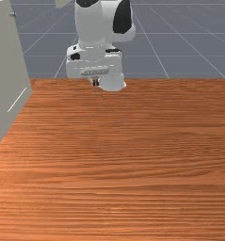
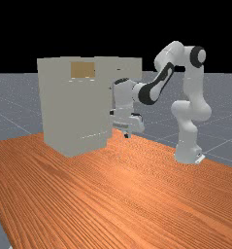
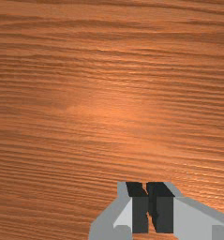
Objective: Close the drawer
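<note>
Grey floor (image 2: pixel 13 99) with pale grid lines, black backdrop (image 2: pixel 112 26) above it in far view. Far view shows what front view cuts off: top of grey cabinet (image 2: pixel 71 112), brown patch (image 2: pixel 82 69) near it, whole arm (image 2: pixel 191 90). High on cabinet, boxy part jutting toward far view's right, apparently drawer (image 2: pixel 132 66), out; exact extent hard to tell. Claw (image 2: pixel 127 135) beside cabinet, below drawer's level, above table. Wrist view: fingers drawn together, at most sliver between, nothing held. Table (image 1: pixel 132 164) orange-brown, streaky grain, soft shine.
</note>
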